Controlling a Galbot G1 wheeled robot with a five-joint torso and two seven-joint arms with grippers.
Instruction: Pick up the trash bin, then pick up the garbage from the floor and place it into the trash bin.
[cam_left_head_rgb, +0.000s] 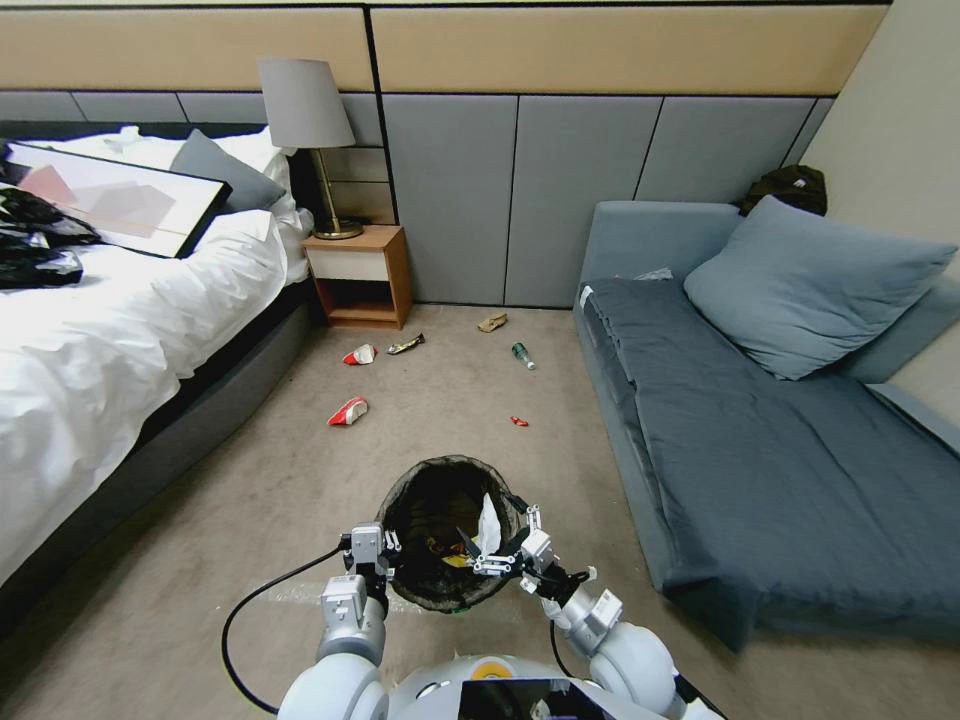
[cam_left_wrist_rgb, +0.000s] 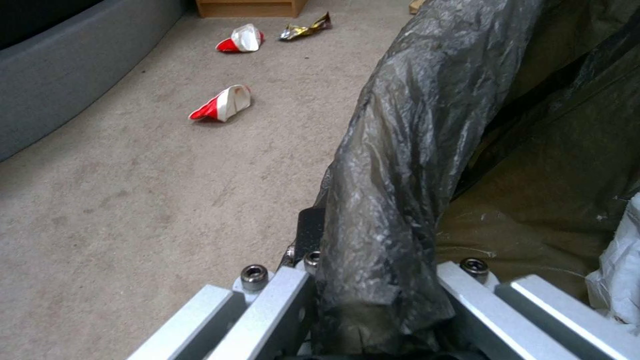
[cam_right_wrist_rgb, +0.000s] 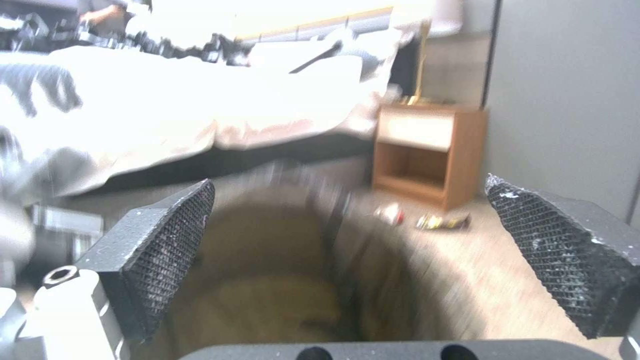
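Observation:
The trash bin (cam_left_head_rgb: 440, 500), lined with a black bag, stands right in front of me. My left gripper (cam_left_head_rgb: 383, 548) is shut on its near-left rim; the left wrist view shows the bag-covered rim (cam_left_wrist_rgb: 400, 165) clamped between the jaws of the left gripper (cam_left_wrist_rgb: 373, 272). My right gripper (cam_left_head_rgb: 492, 556) hovers open over the bin's mouth, its pads (cam_right_wrist_rgb: 170, 250) spread wide above the bin interior (cam_right_wrist_rgb: 267, 285). A white tissue (cam_left_head_rgb: 487, 524) lies inside. On the floor (cam_left_head_rgb: 250, 480) beyond lie red-and-white wrappers (cam_left_head_rgb: 349, 411) (cam_left_head_rgb: 361, 354), a foil wrapper (cam_left_head_rgb: 405, 344), brown paper (cam_left_head_rgb: 492, 321), a green bottle (cam_left_head_rgb: 522, 354) and a red scrap (cam_left_head_rgb: 518, 421).
A bed (cam_left_head_rgb: 120, 330) with white sheets borders the floor on the left and a blue sofa (cam_left_head_rgb: 760, 430) on the right. A wooden nightstand (cam_left_head_rgb: 360, 275) with a lamp (cam_left_head_rgb: 310, 140) stands at the far wall. A black cable (cam_left_head_rgb: 250, 610) loops beside my left arm.

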